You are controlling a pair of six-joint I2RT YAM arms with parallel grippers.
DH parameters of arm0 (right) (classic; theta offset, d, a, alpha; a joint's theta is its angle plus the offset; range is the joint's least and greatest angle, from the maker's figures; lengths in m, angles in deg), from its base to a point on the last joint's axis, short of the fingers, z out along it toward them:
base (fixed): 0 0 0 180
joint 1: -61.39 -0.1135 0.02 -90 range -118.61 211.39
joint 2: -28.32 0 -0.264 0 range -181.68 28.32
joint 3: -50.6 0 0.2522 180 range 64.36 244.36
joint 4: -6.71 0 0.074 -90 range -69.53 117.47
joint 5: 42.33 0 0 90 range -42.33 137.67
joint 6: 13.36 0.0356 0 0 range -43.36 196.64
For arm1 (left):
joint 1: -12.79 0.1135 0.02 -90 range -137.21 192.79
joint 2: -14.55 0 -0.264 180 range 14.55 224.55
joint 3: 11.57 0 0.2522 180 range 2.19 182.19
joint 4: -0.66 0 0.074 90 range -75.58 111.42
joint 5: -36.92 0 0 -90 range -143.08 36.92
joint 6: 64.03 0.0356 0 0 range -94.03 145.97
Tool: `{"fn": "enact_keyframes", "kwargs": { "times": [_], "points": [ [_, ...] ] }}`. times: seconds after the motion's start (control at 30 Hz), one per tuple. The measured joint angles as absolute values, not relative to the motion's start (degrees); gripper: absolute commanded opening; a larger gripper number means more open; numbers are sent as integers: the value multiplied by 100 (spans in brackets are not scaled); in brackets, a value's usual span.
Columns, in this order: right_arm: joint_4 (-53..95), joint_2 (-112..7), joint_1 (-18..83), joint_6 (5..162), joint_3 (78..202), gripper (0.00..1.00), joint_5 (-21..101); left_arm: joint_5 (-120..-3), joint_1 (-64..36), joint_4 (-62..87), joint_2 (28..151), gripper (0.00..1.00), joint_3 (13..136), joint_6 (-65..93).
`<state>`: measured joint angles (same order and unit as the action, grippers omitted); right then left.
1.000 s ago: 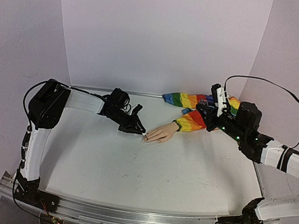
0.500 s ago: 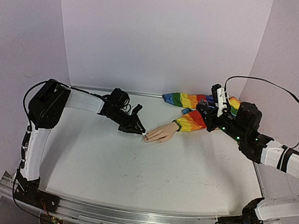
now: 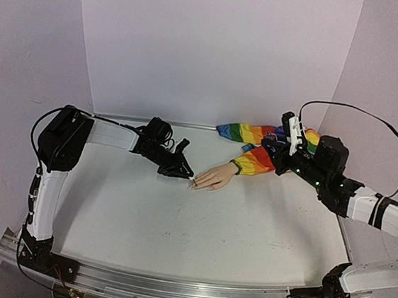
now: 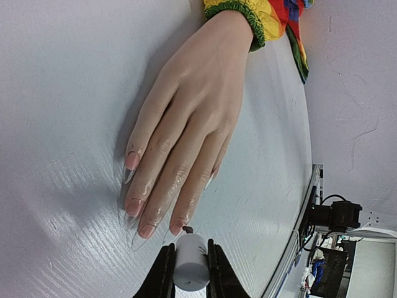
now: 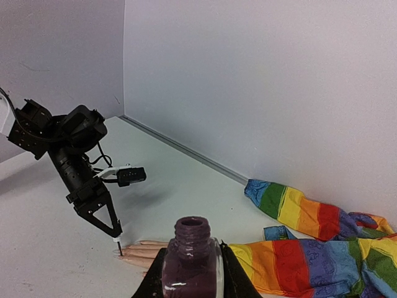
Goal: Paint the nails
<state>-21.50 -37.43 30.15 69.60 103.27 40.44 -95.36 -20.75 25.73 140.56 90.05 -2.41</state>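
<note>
The pale mannequin hand (image 3: 214,177) lies palm down on the table, its rainbow sleeve (image 3: 256,149) running back right. In the left wrist view its nails (image 4: 134,206) look pinkish with long clear tips. My left gripper (image 4: 190,249) is shut on a white brush cap (image 4: 190,268). The dark brush tip (image 4: 187,230) touches the nail (image 4: 178,225) of the finger nearest me. My right gripper (image 5: 192,251) is shut on an open purple polish bottle (image 5: 191,264), held above the sleeve (image 5: 310,257). In the top view the left gripper (image 3: 182,170) is at the fingertips and the right gripper (image 3: 278,154) is over the sleeve.
White walls stand close behind and at both sides. A metal rail (image 3: 184,290) runs along the near table edge. A black cable (image 3: 359,112) loops above the right arm. A second stretch of rainbow sleeve (image 5: 298,208) lies by the back wall.
</note>
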Motion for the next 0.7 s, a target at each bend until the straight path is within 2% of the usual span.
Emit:
{"fn": "enact_keyframes", "kwargs": {
  "times": [0.7],
  "points": [
    [-2150, -3761, 3026, 6966, 10327, 0, 3996, -9494, -2075, 2580, 14065, 0, 9005, -184]
  ]
}}
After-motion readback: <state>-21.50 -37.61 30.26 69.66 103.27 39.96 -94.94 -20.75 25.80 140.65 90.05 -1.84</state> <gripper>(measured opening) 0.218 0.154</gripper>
